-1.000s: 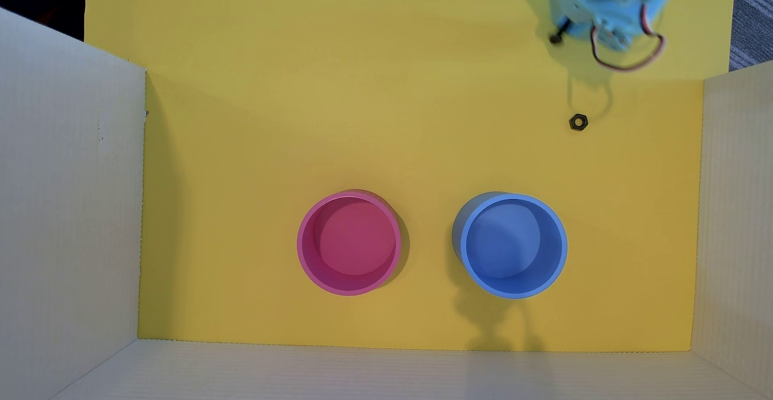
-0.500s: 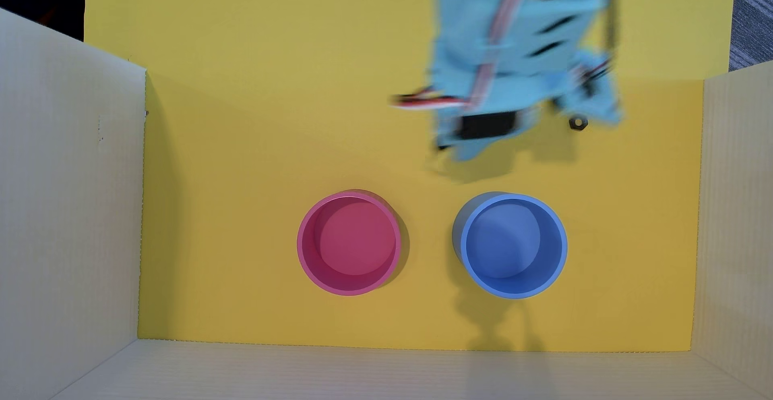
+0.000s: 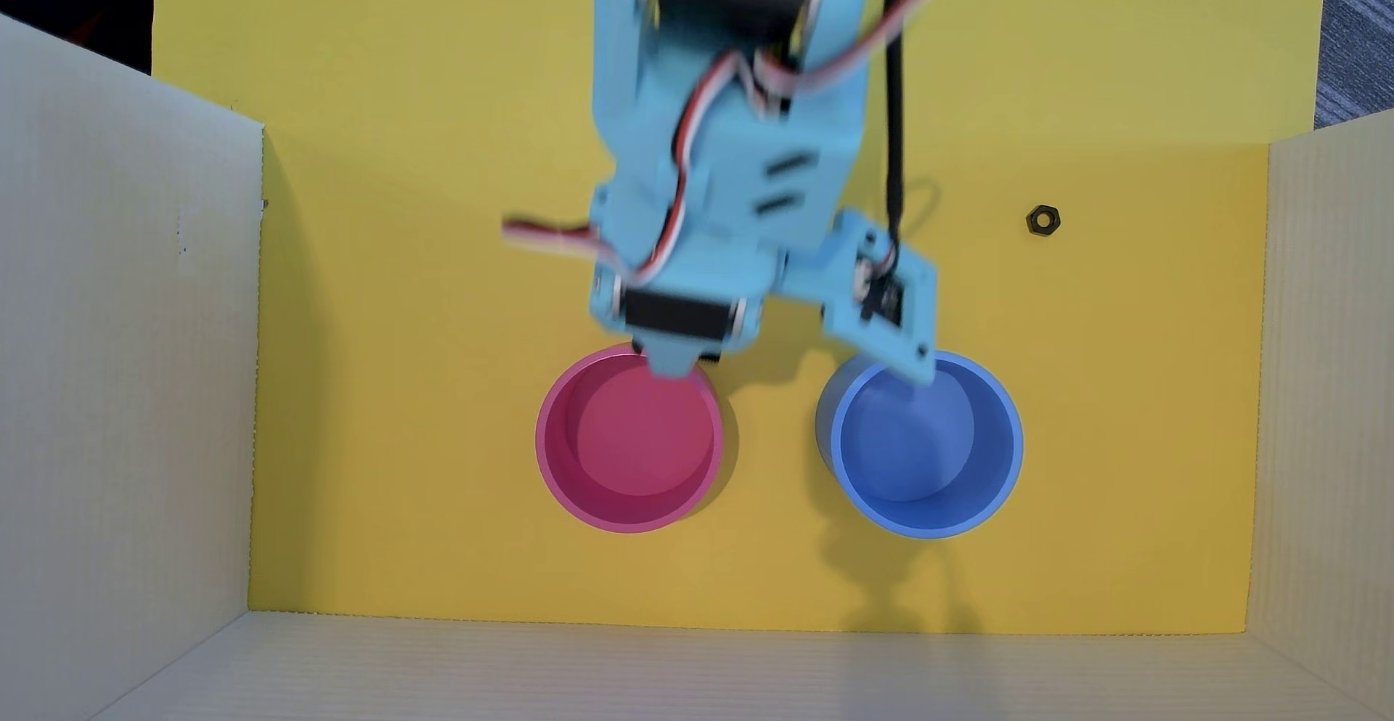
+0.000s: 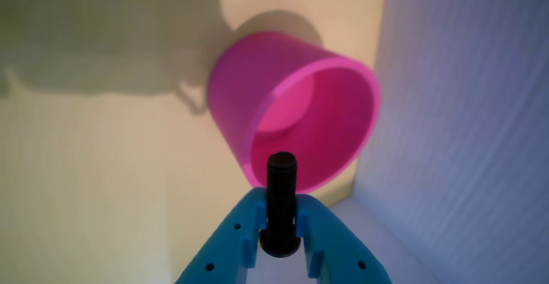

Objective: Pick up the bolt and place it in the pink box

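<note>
In the wrist view the gripper point(image 4: 281, 215), two light blue fingers point(image 4: 231, 241) rising from the lower edge, is clamped on the bolt point(image 4: 281, 198): the black shank stands between the finger ends and pokes out past them, its flat end toward the pink box point(image 4: 240, 86), while the wider rounded head sits lower in the gap between the fingers. From this camera the bolt's tip overlaps the near rim and open mouth of the pink box, whose inside shows a flat bottom with nothing lying on it. In the overhead view the gripper point(image 3: 673, 365) hangs over the upper rim of the pink box point(image 3: 554, 465), its tip just inside the circle; the bolt itself is hidden under the blue arm body there, apart from a small dark bit beside the tip that I cannot identify for certain. The arm point(image 3: 724, 163) reaches down from the top edge, somewhat blurred, with red, white and black wires point(image 3: 686, 155) looping along it and a camera bracket point(image 3: 882, 299) sticking out to the right, its corner over the upper rim of the blue cup point(image 3: 1003, 465). That cup stands just right of the pink box, the two apart. A small black hexagonal nut point(image 3: 1043, 220) lies alone on the yellow counter point(image 3: 415, 314), well to the upper right. Pale corrugated walls point(image 3: 121, 389) enclose the yellow surface on the left, right and bottom.
</note>
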